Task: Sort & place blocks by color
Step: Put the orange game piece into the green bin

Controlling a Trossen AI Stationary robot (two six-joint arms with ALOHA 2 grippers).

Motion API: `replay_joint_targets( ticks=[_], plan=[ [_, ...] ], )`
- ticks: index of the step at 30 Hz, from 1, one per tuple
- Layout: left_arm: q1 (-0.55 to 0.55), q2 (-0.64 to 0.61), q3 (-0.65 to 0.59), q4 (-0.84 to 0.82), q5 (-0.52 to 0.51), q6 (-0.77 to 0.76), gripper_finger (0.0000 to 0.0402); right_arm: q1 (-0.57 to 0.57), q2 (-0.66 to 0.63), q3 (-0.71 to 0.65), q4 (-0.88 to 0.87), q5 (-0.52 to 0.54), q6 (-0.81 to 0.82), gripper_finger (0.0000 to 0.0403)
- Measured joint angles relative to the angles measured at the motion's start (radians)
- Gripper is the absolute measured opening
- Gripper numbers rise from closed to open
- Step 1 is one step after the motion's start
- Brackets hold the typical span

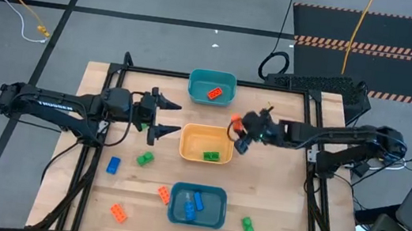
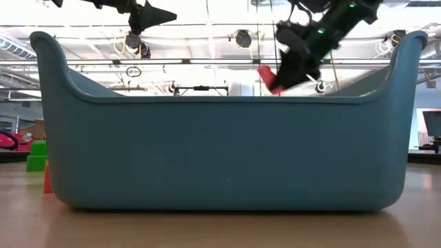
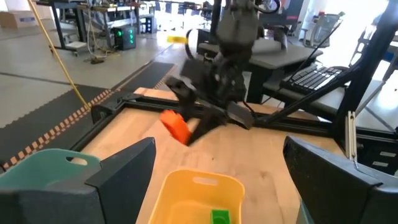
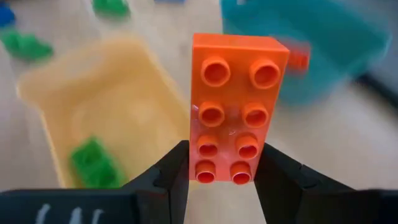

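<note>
While its two dark fingers pinch the lower end of an orange brick (image 4: pixel 238 111), the right gripper (image 1: pixel 237 133) hangs just right of the yellow bin (image 1: pixel 188 150) at the centre of the high view, the brick's studs facing the wrist camera. Inside that yellow bin lies a green brick (image 1: pixel 211 156). Above it in the frame, the far teal bin (image 1: pixel 198 90) holds one orange brick (image 1: pixel 214 93); below it, the near teal bin (image 1: pixel 217 215) holds what look like two blue bricks (image 1: pixel 192 205), though they blur together. Left of the yellow bin, the left gripper (image 1: pixel 170 119) waits with its fingers spread wide and nothing between them. Loose on the wooden table (image 1: pixel 282 205) lie a green brick (image 1: pixel 144 158), a blue brick (image 1: pixel 113 165), two orange bricks (image 1: pixel 118 212) lower left, and a green brick (image 1: pixel 247 226) lower right.
</note>
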Motion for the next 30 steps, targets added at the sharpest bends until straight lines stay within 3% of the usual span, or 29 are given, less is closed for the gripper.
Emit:
replay_joint_targets(
  ticks=[7,12,18,22,30],
  plan=[
    [0.000,0.000,0.000,-0.029,0.000,-0.022,0.0356,-0.164,0.017,0.000,0.229,-0.012,-0.201,0.0136],
    [-0.004,0.000,0.000,-0.039,-0.081,-0.025,0.0356,-0.281,0.062,0.009,0.336,-0.121,-0.244,0.0136],
    [-0.014,0.000,0.000,-0.056,-0.221,-0.015,0.0356,-0.374,0.169,0.114,0.343,-0.215,-0.262,0.0137],
    [-0.014,0.000,0.000,-0.056,-0.231,-0.014,0.0356,-0.396,0.266,0.228,0.318,-0.264,-0.284,0.0137],
    [-0.014,0.000,0.000,-0.056,-0.234,-0.018,0.0356,-0.431,0.430,0.403,0.198,-0.263,-0.297,0.0137]
  ],
)
